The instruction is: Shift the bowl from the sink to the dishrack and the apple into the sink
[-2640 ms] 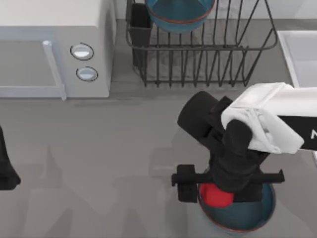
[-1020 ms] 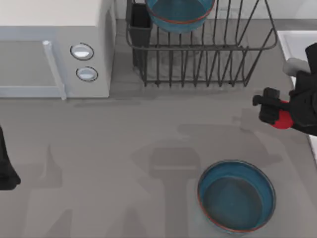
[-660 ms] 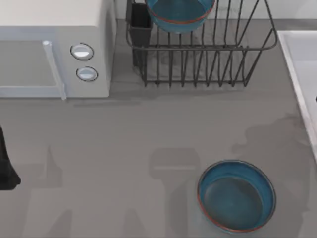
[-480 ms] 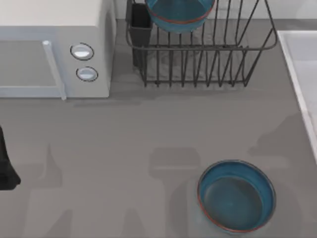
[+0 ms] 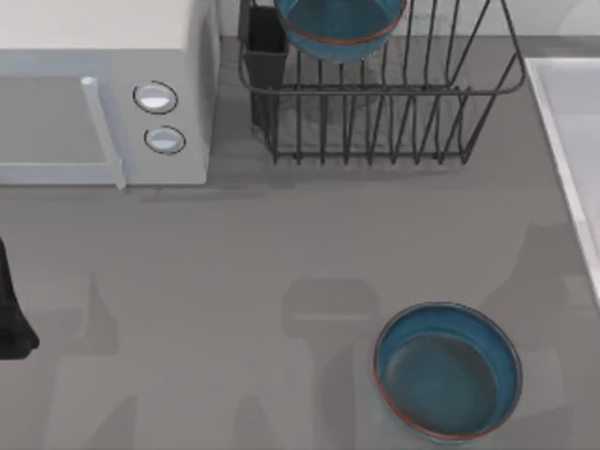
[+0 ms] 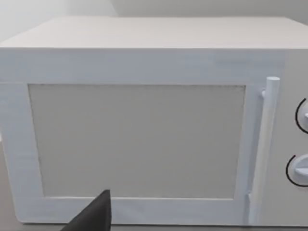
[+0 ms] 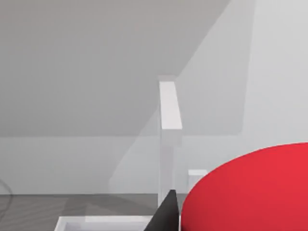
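Note:
The teal-blue bowl (image 5: 342,23) with a rust-red rim line sits in the dark wire dishrack (image 5: 394,122) at the back of the table. At the table's right edge lies the pale sink (image 5: 553,122). In the right wrist view, the red apple (image 7: 250,187) looms close, with my right gripper (image 7: 197,216) shut on it. One dark finger (image 7: 168,214) shows beside the fruit. Below it runs a white rim of the sink (image 7: 106,222). My left arm (image 5: 11,319) is parked at the table's left edge, its gripper (image 6: 94,216) facing the microwave.
A white microwave (image 5: 103,94) stands at the back left. A wider, darker blue bowl (image 5: 448,370) rests near the front right. A black utensil cup (image 5: 265,37) occupies the rack's left corner. A pale upright post (image 7: 169,110) rises ahead of the right wrist.
My right gripper lifted the apple out of the wide blue bowl and carried it right, out of the top view, towards the sink. Its shadow drifted right too. The left arm stayed still.

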Controlling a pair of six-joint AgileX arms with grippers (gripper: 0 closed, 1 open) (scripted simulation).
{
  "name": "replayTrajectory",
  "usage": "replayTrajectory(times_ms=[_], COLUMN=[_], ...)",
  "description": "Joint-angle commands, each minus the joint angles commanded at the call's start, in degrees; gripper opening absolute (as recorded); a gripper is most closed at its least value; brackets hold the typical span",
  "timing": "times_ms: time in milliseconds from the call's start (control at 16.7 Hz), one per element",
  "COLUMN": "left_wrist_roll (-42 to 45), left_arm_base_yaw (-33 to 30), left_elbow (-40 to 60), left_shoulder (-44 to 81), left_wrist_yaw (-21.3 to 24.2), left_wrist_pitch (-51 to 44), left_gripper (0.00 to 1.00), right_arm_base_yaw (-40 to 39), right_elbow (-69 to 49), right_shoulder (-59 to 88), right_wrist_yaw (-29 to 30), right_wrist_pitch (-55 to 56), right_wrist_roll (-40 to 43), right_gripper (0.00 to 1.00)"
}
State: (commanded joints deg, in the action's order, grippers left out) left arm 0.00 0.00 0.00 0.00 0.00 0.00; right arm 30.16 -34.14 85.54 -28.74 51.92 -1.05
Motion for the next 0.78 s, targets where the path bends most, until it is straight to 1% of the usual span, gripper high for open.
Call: replayTrajectory(times_ms=[360, 480, 600, 780], left_wrist_roll=[0.0, 0.0, 0.0, 0.0], left_arm_base_yaw=[0.0, 0.0, 0.0, 0.0], left_elbow=[0.0, 0.0, 0.0, 0.0], left_shoulder=[0.0, 0.0, 0.0, 0.0], left_wrist_yaw=[0.0, 0.0, 0.0, 0.0], left_wrist_pitch=[0.0, 0.0, 0.0, 0.0], left_gripper=[1.0, 1.0, 1.0, 1.0], right_arm_base_yaw=[-0.2, 0.0, 0.2, 0.3], right_elbow=[0.1, 0.1, 0.4, 1.6], right_shoulder=[0.3, 2.3, 6.6, 16.2], right_wrist_yaw=[0.1, 0.2, 0.1, -0.1], right_wrist_pitch=[0.0, 2.0, 6.5, 17.4], right_wrist_roll=[-0.1, 0.0, 0.1, 0.1], right_gripper=[0.0, 0.0, 0.0, 0.0])
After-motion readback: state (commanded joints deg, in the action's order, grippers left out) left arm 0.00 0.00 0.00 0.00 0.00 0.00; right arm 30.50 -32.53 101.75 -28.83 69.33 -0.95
